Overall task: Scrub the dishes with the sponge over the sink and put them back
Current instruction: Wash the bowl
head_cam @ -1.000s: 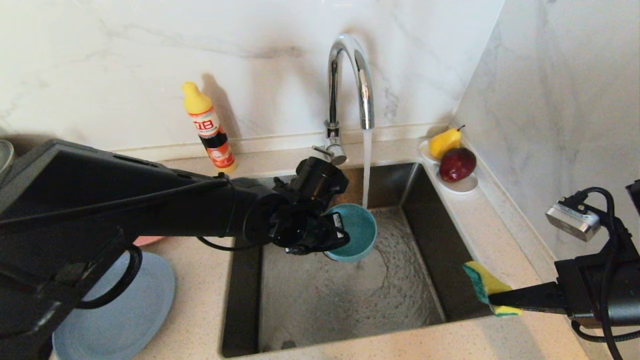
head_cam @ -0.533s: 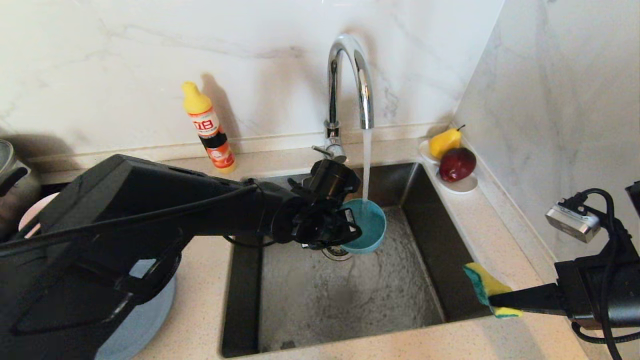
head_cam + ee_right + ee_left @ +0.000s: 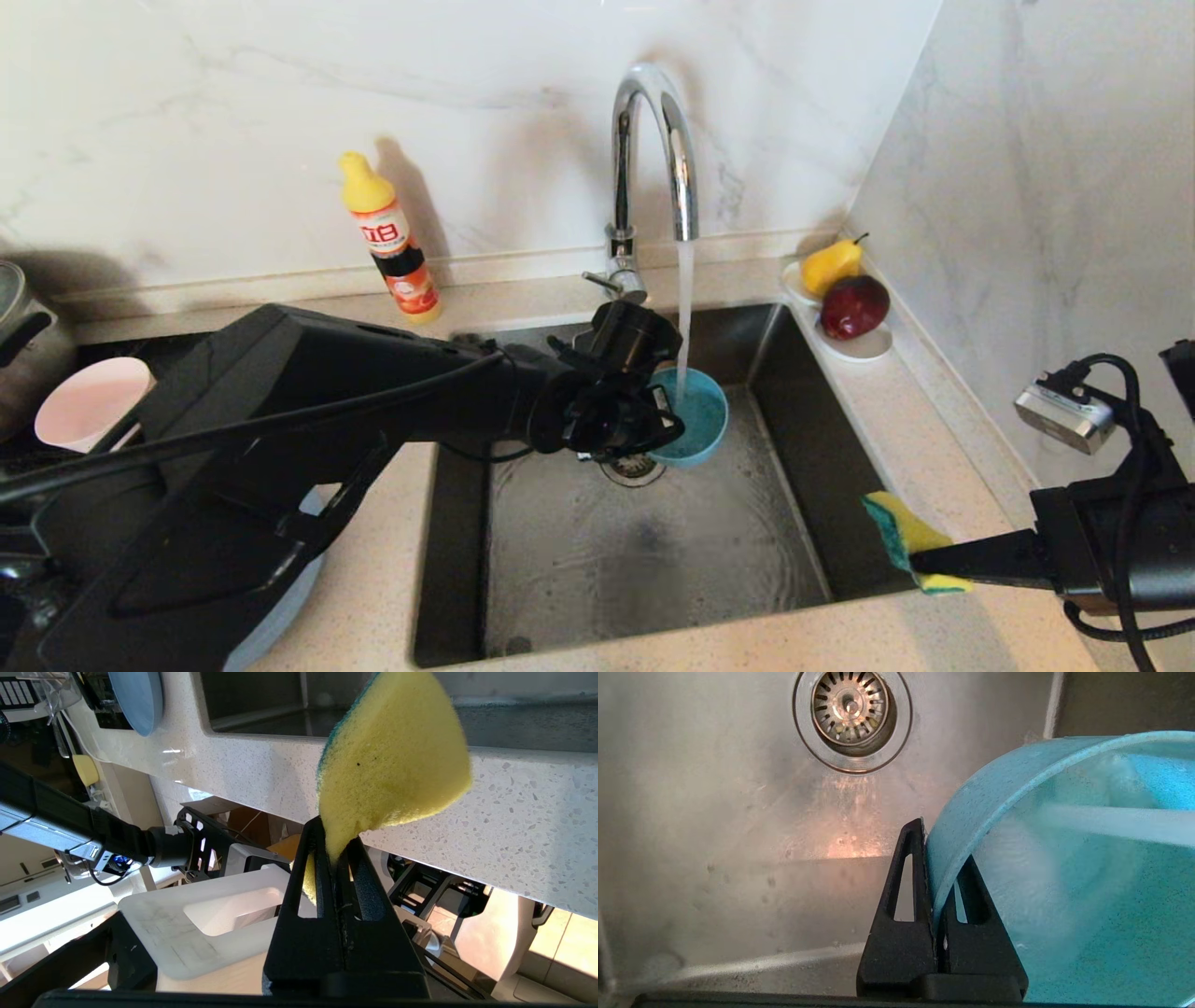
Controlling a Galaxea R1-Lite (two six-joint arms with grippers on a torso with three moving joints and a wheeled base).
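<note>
Two fingers (image 3: 920, 877) pinch the teal bowl (image 3: 1064, 896) rim between them.

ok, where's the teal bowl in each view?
Head view: teal bowl centre, under the tap's stream, its rim pinched by the left pincer.
Left wrist view: fills the right side, pincer clamped on its rim.
Right wrist view: not in it.
Shared landmark: the drain strainer beside the bowl.

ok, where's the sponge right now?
Head view, right side: the sponge is pinched in the right hand, by the sink's front-right corner.
</note>
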